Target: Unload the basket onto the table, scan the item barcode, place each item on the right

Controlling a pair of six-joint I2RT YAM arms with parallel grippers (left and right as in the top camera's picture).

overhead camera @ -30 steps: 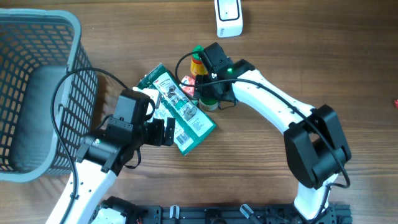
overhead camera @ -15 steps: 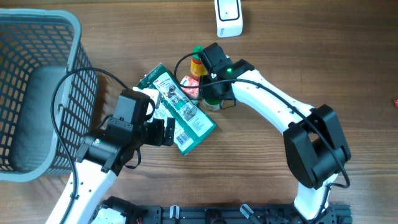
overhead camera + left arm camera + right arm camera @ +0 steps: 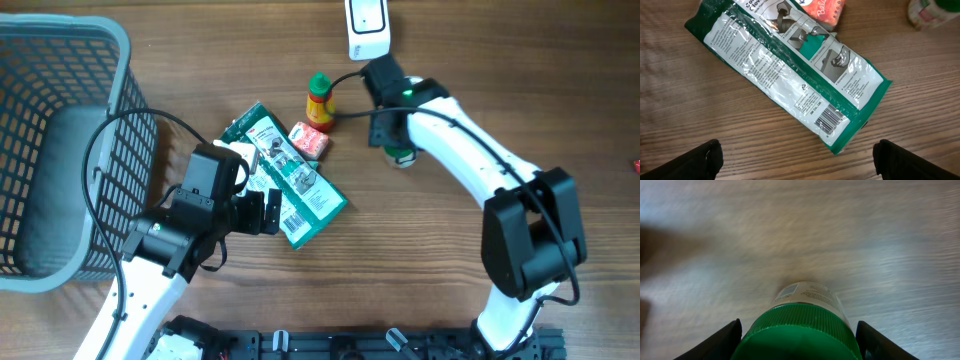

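green-lidded little jar point(image 3: 807, 296) pinched at its sides by right gripper point(image 3: 797, 342), half closed round it, near white scanner box point(image 3: 367, 27), likely to show its label. left gripper point(image 3: 799, 159) wide open, holding nothing, over green-edged plastic packet point(image 3: 790, 75). grey mesh basket point(image 3: 60, 40): only a dim grey shape inside.

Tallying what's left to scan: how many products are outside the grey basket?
4: green-and-white plastic packet, centre-left; small red carton by its upper edge; yellow green-capped bottle above that; green-lidded jar in the right gripper. The basket may hide more inside.
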